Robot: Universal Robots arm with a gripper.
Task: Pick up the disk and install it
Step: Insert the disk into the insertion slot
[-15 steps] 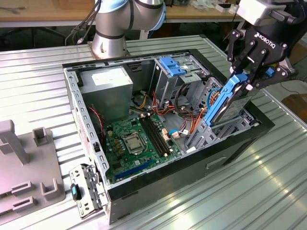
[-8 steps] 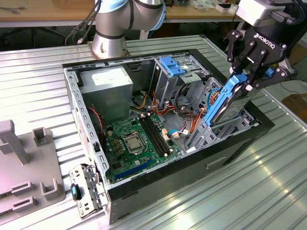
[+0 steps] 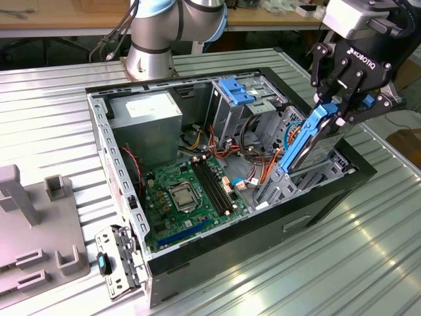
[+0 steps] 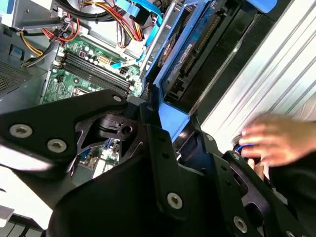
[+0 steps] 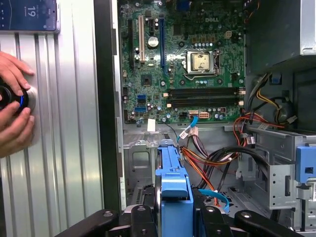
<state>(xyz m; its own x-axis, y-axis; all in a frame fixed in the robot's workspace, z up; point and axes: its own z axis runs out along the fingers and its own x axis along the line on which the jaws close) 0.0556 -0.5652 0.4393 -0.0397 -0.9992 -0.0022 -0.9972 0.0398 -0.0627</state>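
- The open computer case [image 3: 230, 257] is lying on its side on a ribbed metal table [image 3: 355, 263]. Bare table is showing along its near side and at the exterior view's right.
- The gripper [image 3: 339, 113] is hanging over the case's end at the exterior view's right, with open air around it above the rim.
- Its jaws are clamping the upper end of the disk [image 3: 314, 141]. In the first wrist view one black finger [image 5: 138, 219] is pressing on each side of the blue carrier.
- The disk is leaning steeply. Its upper end is standing above the case rim and its lower end is reaching down into the grey metal drive bay [image 3: 332, 168], just inside the case wall. Whether it is touching the bay floor cannot be told.
- Orange and black cables [image 3: 260, 164] are crowding just beside the bay, on the side of the green motherboard [image 3: 191, 191].
- The grey power supply box [image 3: 146, 122] is filling the far corner. Beside it a drive cage is carrying a fixed blue bracket [image 3: 235, 90], well apart from the disk.
- The disk is showing as a flat grey metal slab framed by a bright blue plastic rail. The second wrist view is showing its broad face [image 4: 190, 54].
- A person's hands [image 5: 15, 131] are resting on a round black controller [image 5: 12, 98] on the table outside the case.
- A grey fixture [image 3: 33, 224] is sitting at the exterior view's left.
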